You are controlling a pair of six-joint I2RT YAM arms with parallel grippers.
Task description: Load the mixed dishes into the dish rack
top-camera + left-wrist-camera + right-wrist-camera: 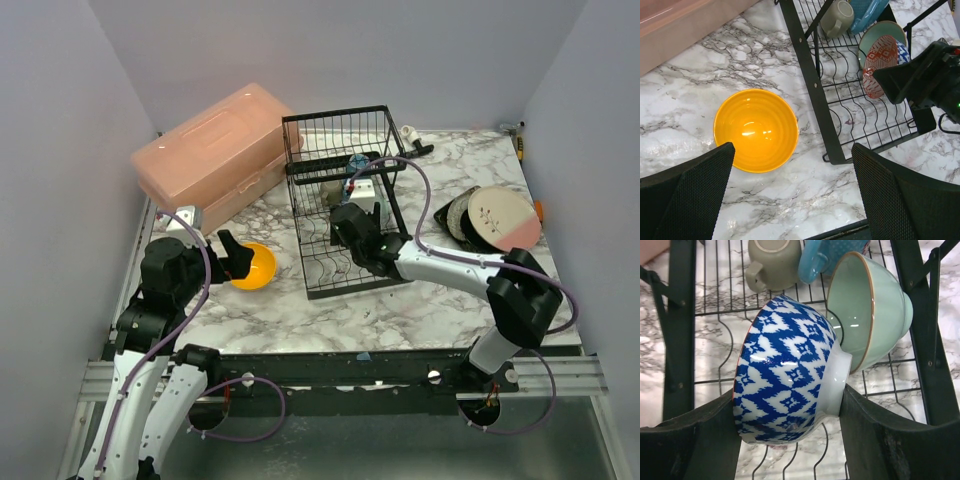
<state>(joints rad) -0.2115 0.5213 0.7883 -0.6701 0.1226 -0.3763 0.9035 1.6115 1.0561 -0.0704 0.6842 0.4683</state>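
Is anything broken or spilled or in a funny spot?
Nothing looks broken or spilled. The yellow bowl sits upright on the table, outside the dish rack. The blue-patterned bowl is tipped on its side, but only because the right gripper holds it.

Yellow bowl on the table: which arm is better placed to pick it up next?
Left, probably. The left gripper hangs open close above the yellow bowl, while the right gripper is closed on the blue-patterned bowl at the dish rack and is not free.
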